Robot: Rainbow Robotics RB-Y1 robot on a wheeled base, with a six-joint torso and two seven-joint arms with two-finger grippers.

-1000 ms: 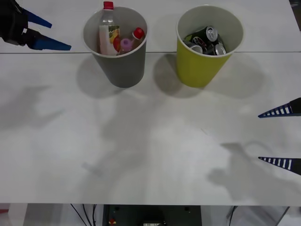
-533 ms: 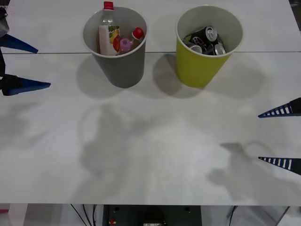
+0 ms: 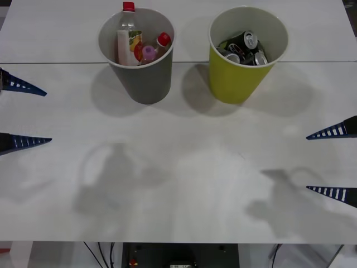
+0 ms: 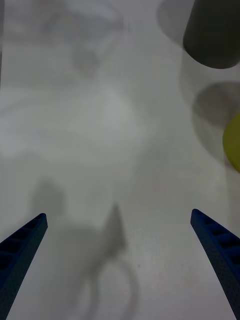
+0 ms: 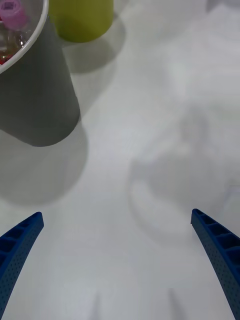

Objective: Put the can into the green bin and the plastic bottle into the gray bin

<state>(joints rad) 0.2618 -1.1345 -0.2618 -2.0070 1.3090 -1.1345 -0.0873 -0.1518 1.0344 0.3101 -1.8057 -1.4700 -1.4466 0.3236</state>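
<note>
The plastic bottle (image 3: pixel 128 34), clear with a red cap and a fruit label, stands upright inside the gray bin (image 3: pixel 143 84) at the back left of the table. Several cans (image 3: pixel 246 47) lie inside the green bin (image 3: pixel 234 82) to its right. My left gripper (image 3: pixel 25 114) hangs open and holds nothing at the table's left edge, well in front of and left of the gray bin. My right gripper (image 3: pixel 333 162) is open at the right edge, also holding nothing. The left wrist view has the gray bin (image 5: pixel 37 100) and the green bin (image 5: pixel 80 20) beyond my open left gripper (image 5: pixel 120 255).
A pink-capped bottle (image 3: pixel 149 53) and another red-capped one (image 3: pixel 163 39) share the gray bin. In the right wrist view the gray bin (image 4: pixel 212 35) and an edge of the green bin (image 4: pixel 233 142) lie past bare white table (image 3: pixel 184 178). A seam crosses the table behind the bins.
My left gripper has drawn back from beside the gray bin, toward the front along the left edge, still open. The right gripper and both bins have not moved.
</note>
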